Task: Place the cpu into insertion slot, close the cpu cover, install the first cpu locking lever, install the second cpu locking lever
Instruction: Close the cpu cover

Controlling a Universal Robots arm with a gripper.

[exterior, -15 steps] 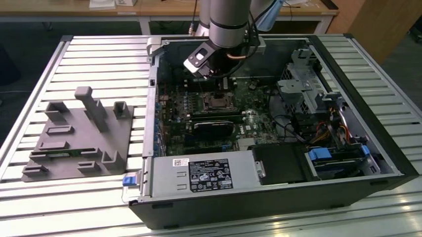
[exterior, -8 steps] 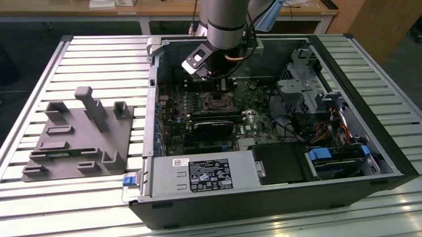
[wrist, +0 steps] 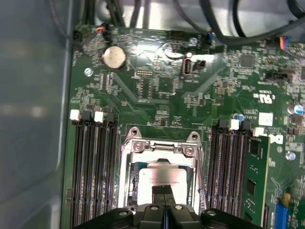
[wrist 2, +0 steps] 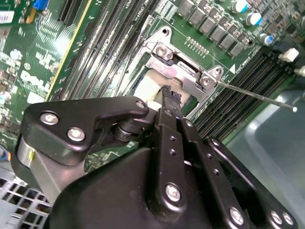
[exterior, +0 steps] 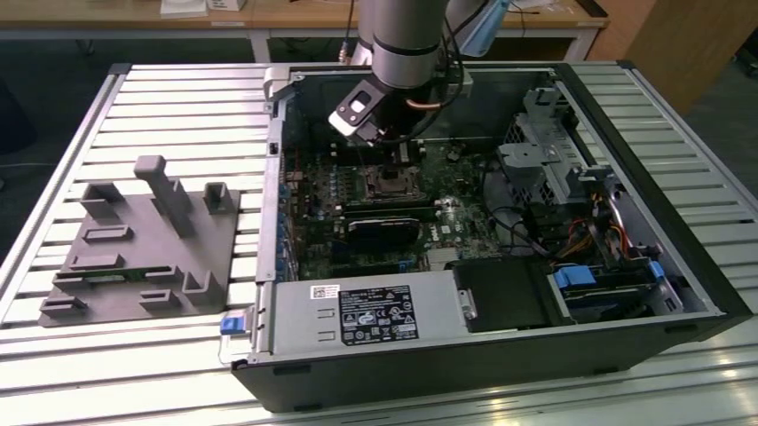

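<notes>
Currently: tool closed, tips on the cpu at the socket

Tool fingers are pressed together with only a hairline seam between them and nothing visible in between. In the second wrist view the tool shows matte black bolted links that taper to a ragged rubbery tip. That tip sits right at the top face of the cpu; I can't tell whether there is actual contact.

The cpu is flat, pale silver-grey and square, and it lies inside the insertion slot, which has a dark frame. The cpu cover is thin stamped bright steel with screw heads at its hinge end. Its rails run along both sides of the chip, and I can't tell if it is fully down. One locking lever, a thin straight wire rod, sticks out from the cover's corner over the neighbouring slots.

The motherboard is green. Long black ribbed memory slots flank the socket, with one memory stick seated and a round shiny coin cell nearby.

In the exterior view the tool hangs just above the insertion slot. The open black case lies on a slatted metal table. A grey moulded fixture with upright posts sits well apart from it, on the exterior view's left.
</notes>
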